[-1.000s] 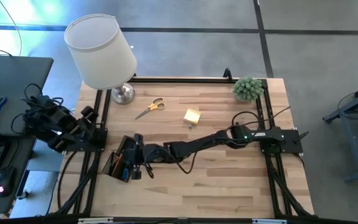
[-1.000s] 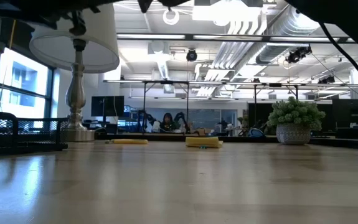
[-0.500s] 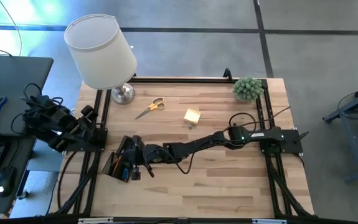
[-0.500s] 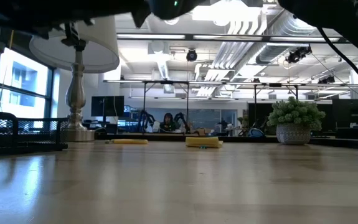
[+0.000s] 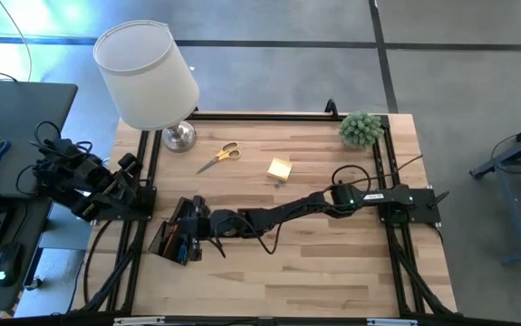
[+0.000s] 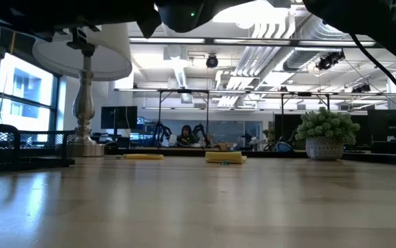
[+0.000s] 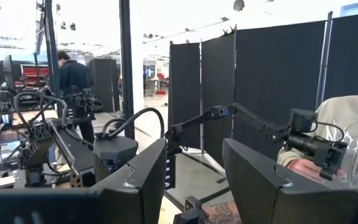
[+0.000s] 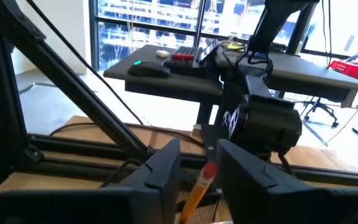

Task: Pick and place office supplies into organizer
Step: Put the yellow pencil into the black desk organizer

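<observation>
The right gripper is closing its two dark fingers on a pencil, whose red eraser end shows between the fingers while its orange shaft runs down and out of sight below them. In the high view this gripper is stretched across the table to the organizer, which sits at the table's left edge just beside the left arm's base; the gripper hangs over the organizer's right side. Dark items and something orange and blue lie in the organizer's compartments, too small to tell apart. Well apart from it, toward the far side, the yellow scissors lie with their long axis slanting, handles toward the plant, and the sticky pad lies near them. The left gripper waits off the table's left edge, fingers apart and holding nothing.
</observation>
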